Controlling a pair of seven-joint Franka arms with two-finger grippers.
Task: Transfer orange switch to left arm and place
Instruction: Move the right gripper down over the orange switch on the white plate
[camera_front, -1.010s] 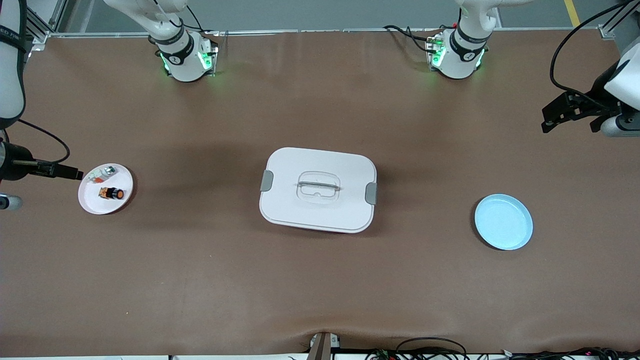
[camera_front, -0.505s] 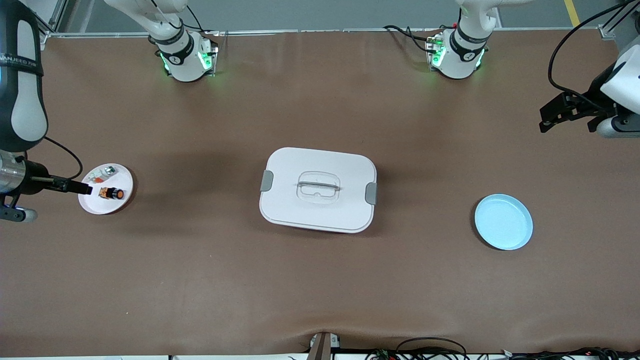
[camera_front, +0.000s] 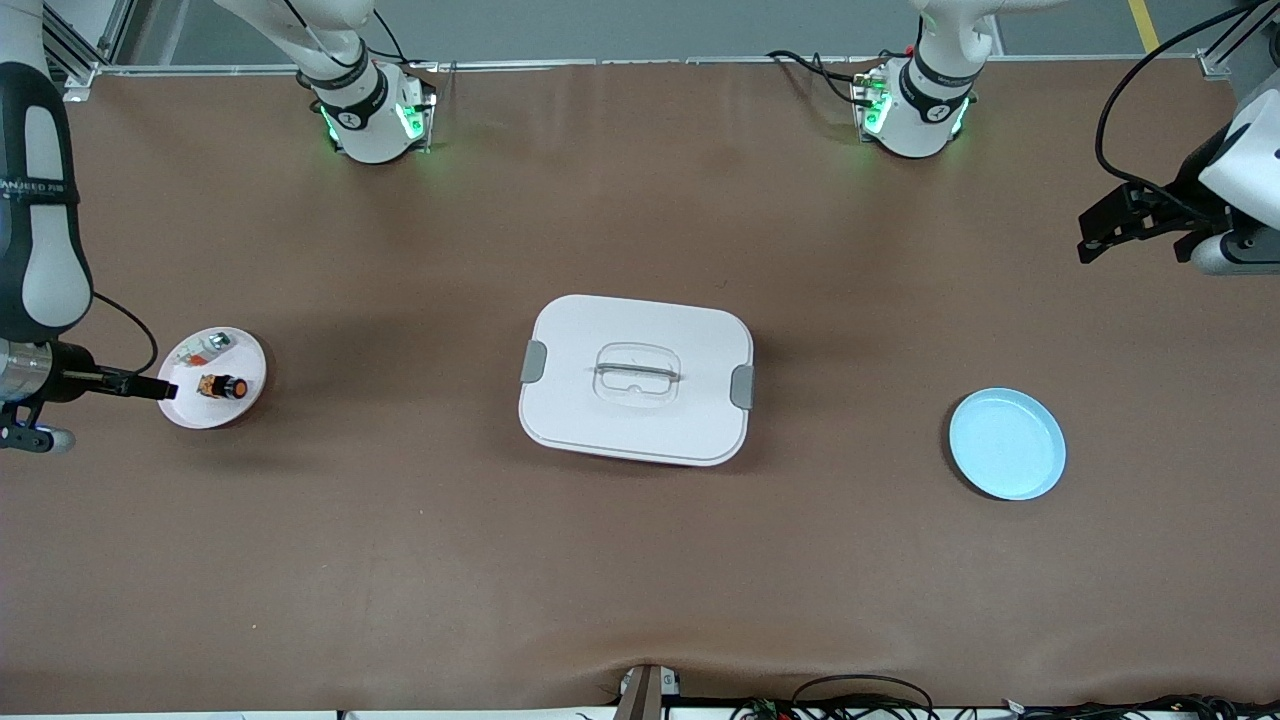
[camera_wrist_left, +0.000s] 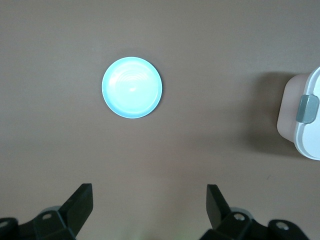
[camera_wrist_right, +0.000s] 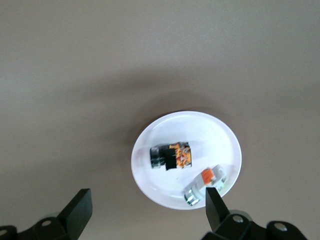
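The orange switch (camera_front: 222, 386) lies on its side on a small white plate (camera_front: 190, 415) toward the right arm's end of the table. It also shows in the right wrist view (camera_wrist_right: 171, 156), on the plate (camera_wrist_right: 150, 185). My right gripper (camera_front: 165, 390) hangs open and empty over the plate's edge; in its wrist view (camera_wrist_right: 147, 210) the jaws stand wide apart. The white box (camera_front: 635, 420) sits closed at the table's middle; one corner shows in the left wrist view (camera_wrist_left: 307, 125). My left gripper (camera_front: 1135, 235) waits open and empty above the left arm's end, as its wrist view (camera_wrist_left: 150, 205) shows.
A silvery-white small part (camera_front: 208, 347) with a red-orange bit lies on the same plate, beside the switch (camera_wrist_right: 206, 183). An empty light-blue plate (camera_front: 1007, 444) sits toward the left arm's end, also in the left wrist view (camera_wrist_left: 132, 87).
My right gripper has shifted from beside the silvery part to beside the orange switch at the plate's edge. The left gripper has barely moved.
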